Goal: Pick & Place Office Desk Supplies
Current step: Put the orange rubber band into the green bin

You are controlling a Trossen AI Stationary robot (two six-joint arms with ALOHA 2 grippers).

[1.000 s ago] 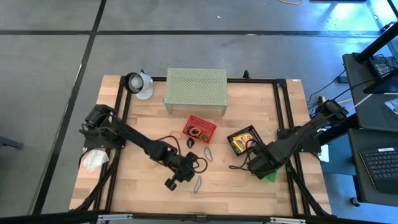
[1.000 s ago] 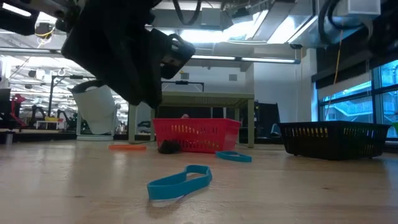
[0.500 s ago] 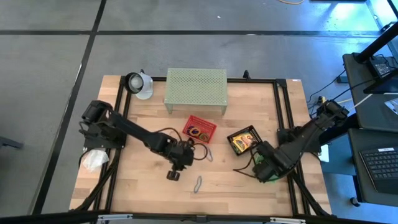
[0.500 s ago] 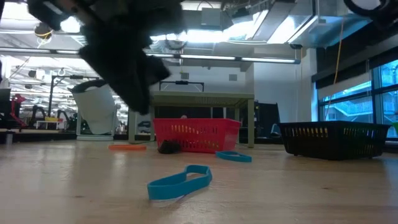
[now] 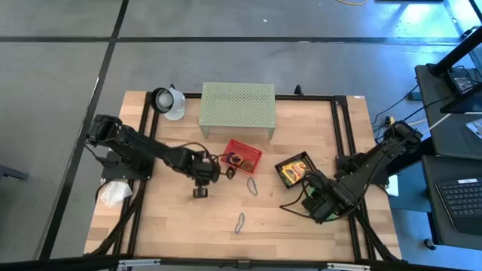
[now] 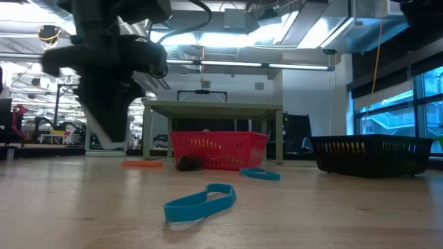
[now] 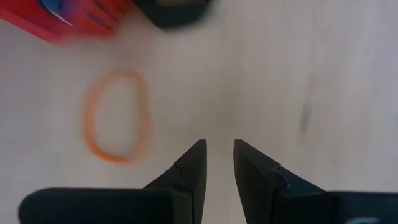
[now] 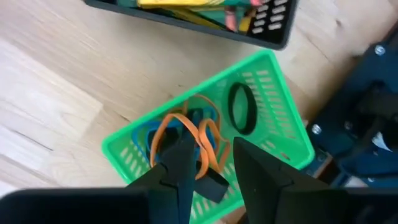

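From above, the left pincer (image 5: 200, 193) is hanging over bare counter (image 5: 173, 226), just beside the red basket (image 5: 242, 156). The loose supplies are lying around it: a grey loop (image 5: 252, 185) towards the right arm and a blue loop (image 5: 239, 223) further out towards the counter's front edge. The left arm is clearly the nearer one for both. The right pincer (image 5: 325, 209) is sitting over the green basket (image 5: 328, 213) next to the black basket (image 5: 294, 169).

Down at counter level, the blue loop (image 6: 201, 202) is lying flat, long axis running mostly sideways across the view. An orange loop (image 6: 142, 164) is lying by the red basket (image 6: 217, 149), and the left arm is hanging above that stretch.

From the left wrist, the left pincer (image 7: 219, 163) is holding nothing, its fingers sitting slightly parted. The orange loop (image 7: 117, 116) is lying off to one side of them, long axis roughly along the fingers' reach, so I'd say it needs a sideways shift first.

From the right wrist, the right pincer (image 8: 211, 157) is hovering over the green basket (image 8: 283, 106) full of orange, blue and black loops, fingers closed and most likely gripping some of the orange ones.
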